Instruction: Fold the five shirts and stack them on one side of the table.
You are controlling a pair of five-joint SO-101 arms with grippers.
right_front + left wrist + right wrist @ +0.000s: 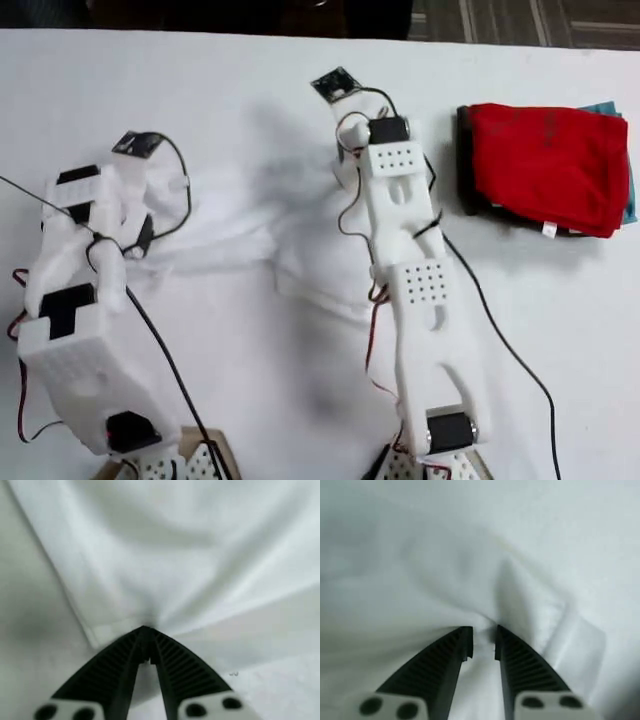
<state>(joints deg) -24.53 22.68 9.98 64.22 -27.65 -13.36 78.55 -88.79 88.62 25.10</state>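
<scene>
High view: white table (590,360), dark floor (200,14) behind.

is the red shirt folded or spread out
Folded: the red shirt lies as a compact rectangle atop the pile of shirts at one side of the table, with darker edges showing beneath it.

Bright, even light, seemingly from overhead, nearly washes out the white shirt (240,235), leaving soft grey shadows.

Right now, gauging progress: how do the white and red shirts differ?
The white shirt lies rumpled and spread; the red shirt is folded, topping the stack. The left gripper pinches the white shirt, the right gripper is open around its cloth; nothing touches the red shirt. Both rest on the table.
</scene>
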